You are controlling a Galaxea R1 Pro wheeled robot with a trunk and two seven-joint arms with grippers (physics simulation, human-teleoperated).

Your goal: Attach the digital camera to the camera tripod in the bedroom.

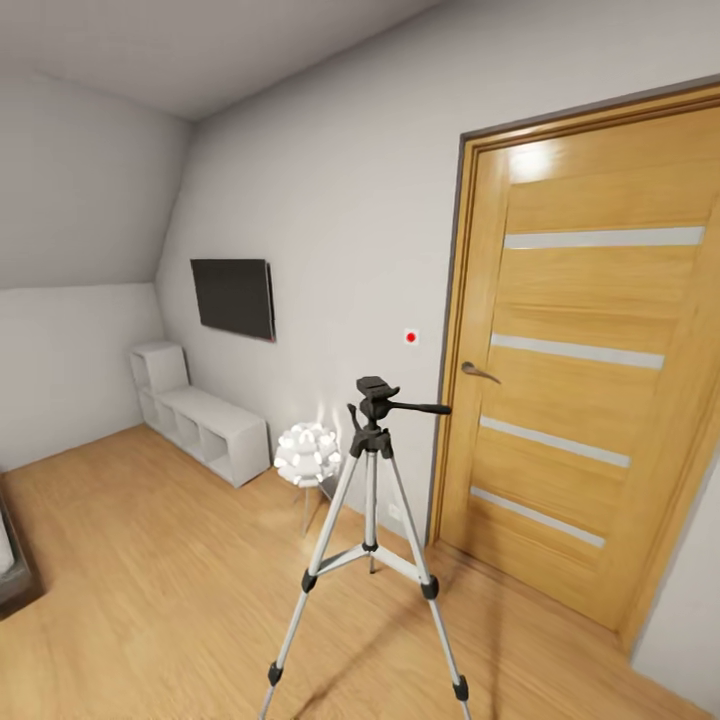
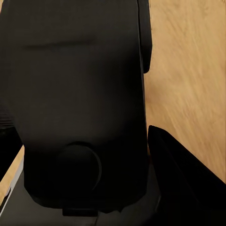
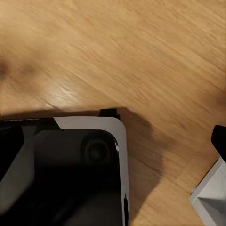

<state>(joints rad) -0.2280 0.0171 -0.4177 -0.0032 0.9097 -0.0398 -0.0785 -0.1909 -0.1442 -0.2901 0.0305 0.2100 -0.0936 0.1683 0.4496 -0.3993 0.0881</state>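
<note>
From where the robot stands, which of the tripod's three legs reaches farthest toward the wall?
The middle leg of the camera tripod: it runs straight back toward the wall, while the other two spread forward, toward the robot.

Room was evenly bright, with soft glare on the door (image 1: 590,350) top. The tripod (image 1: 370,540) threw a faint floor shadow. Wrist views were blurry; head view's edges bent.

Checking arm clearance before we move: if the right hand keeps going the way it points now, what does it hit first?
Most likely the wood floor, which spreads across the right wrist view ahead of it. A grey-edged black part of the robot's base sits nearer in the picture, so depth is unclear; the hand's fingers aren't identifiable.
</note>
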